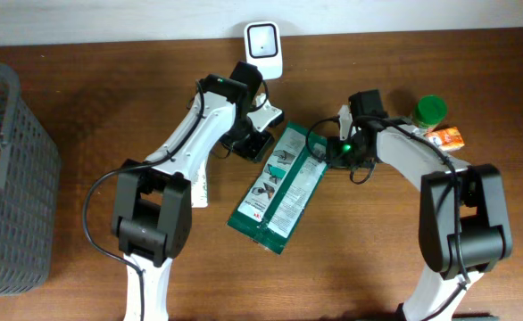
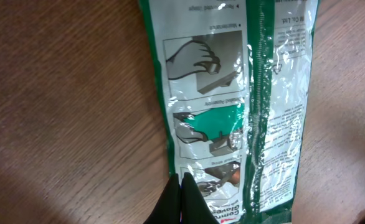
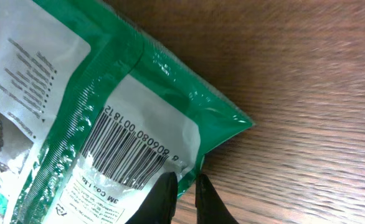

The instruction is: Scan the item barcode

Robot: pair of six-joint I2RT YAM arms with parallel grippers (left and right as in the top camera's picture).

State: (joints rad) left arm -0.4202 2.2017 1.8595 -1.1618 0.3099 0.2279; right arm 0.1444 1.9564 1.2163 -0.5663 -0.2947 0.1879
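Flat on the brown counter (image 1: 351, 267), slanted between the two arms: a green-and-white package (image 1: 278, 187), printed back up. Pressed together at its upper left edge, the left claw (image 2: 181, 200). At the upper right corner, just beside the barcode (image 3: 123, 152), the right claw (image 3: 184, 191), fingers a sliver apart astride the film's rim; impossible to tell whether pinching it. Beyond the package, a white scanner (image 1: 264, 43); far left, a grey basket (image 1: 7, 178); far right, a green-capped bottle (image 1: 429, 111) and an orange packet (image 1: 446, 136).

Bright even light; glare on packet (image 2: 255, 81).
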